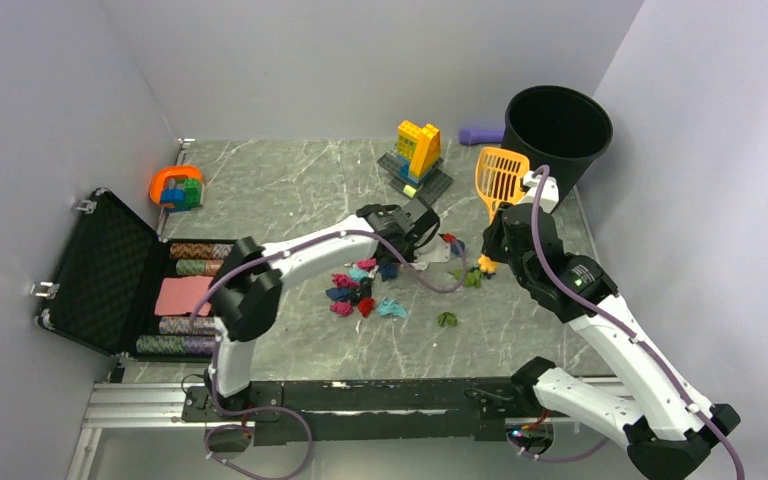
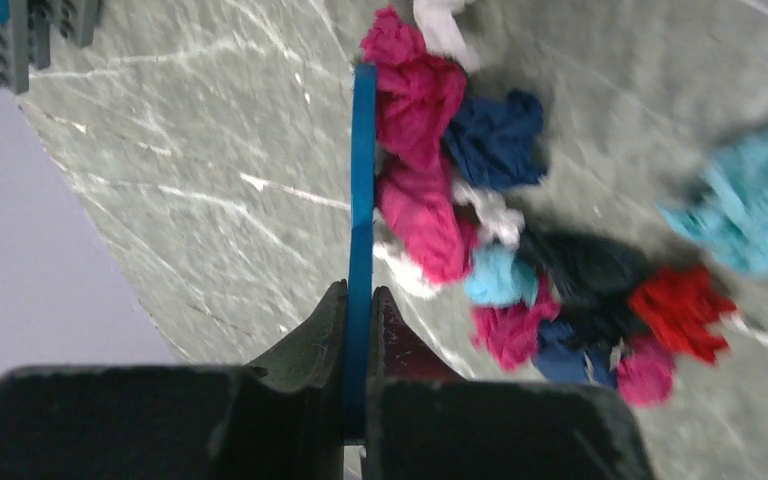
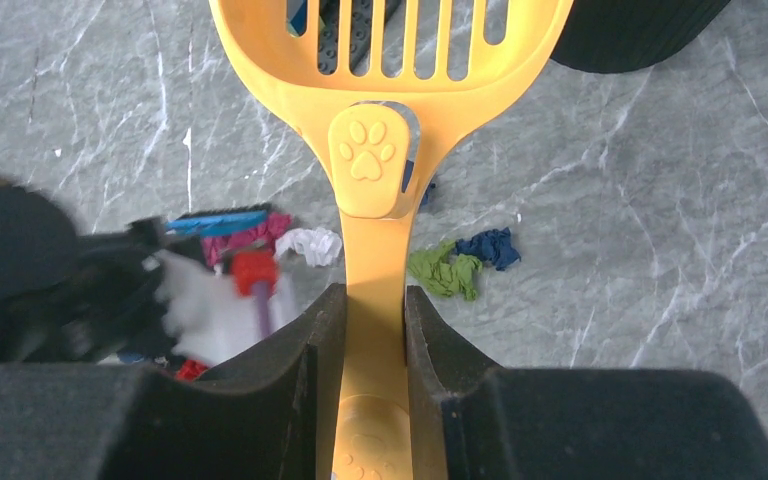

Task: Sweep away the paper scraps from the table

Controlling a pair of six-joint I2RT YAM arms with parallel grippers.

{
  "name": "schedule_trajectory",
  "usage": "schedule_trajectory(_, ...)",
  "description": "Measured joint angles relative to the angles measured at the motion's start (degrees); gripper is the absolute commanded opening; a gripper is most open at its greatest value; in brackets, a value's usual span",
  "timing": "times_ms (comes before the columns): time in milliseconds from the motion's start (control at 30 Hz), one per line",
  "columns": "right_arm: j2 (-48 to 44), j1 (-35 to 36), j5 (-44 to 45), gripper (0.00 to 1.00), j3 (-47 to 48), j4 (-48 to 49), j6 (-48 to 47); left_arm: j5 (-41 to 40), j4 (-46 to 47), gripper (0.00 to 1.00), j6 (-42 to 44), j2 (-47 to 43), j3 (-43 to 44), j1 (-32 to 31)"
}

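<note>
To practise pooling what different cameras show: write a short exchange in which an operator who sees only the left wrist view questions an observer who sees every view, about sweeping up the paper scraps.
Operator: My left gripper is shut on the blue brush, right beside a pile of paper scraps. Is a scoop ready?
Observer: Yes. The right gripper holds a yellow slotted scoop by its handle.
Operator: Any scraps outside my pile?
Observer: One green scrap lies alone on the table, toward its near edge.
</note>
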Motion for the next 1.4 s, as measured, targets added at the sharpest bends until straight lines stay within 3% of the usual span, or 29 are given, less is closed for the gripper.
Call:
schedule_trajectory(233,-0.3,-0.2,0.0,0.00,-0.2,0.0,0.1,-1.9,-2.2,0.00,-4.2,-12.1,-2.9,-1.6)
schedule_trajectory(433,-0.3,-0.2,0.5,0.00,-0.3,-0.1,0.6,-6.9,-1.2,0.00,-11.7,-10.1,3.9,-1.4)
schedule_trajectory(567,-1.0,-0.2,3.3,0.00,-0.3,-1.2,1.9,-6.4,-1.6,0.00,-24.9,-4.3,15.0,-1.4)
schedule_trajectory(700,-1.3,-0.3,8.9,0.00,0.2,-4.5,5.0,-0.6,0.4,0.00,-39.4,-1.0,22.2,-1.4)
schedule_trajectory(967,-2.3,-0.3,15.6,0.00,1.1,-8.7,9.8,14.4,16.9,0.00,-63.1,-0.3,16.2,-0.1)
schedule_trajectory(1133,-3.7,-0.3,16.4,0.00,1.1,-9.6,11.2,27.3,28.2,0.00,-81.2,6.8,15.9,3.8)
schedule_trajectory(1267,-4.1,-0.4,16.4,0.00,1.1,-9.9,12.0,28.3,27.8,0.00,-93.0,13.9,16.9,5.9)
schedule_trajectory(1400,-4.7,-0.4,16.3,0.00,1.1,-9.9,12.6,25.6,21.2,0.00,-100.7,16.9,16.9,6.7)
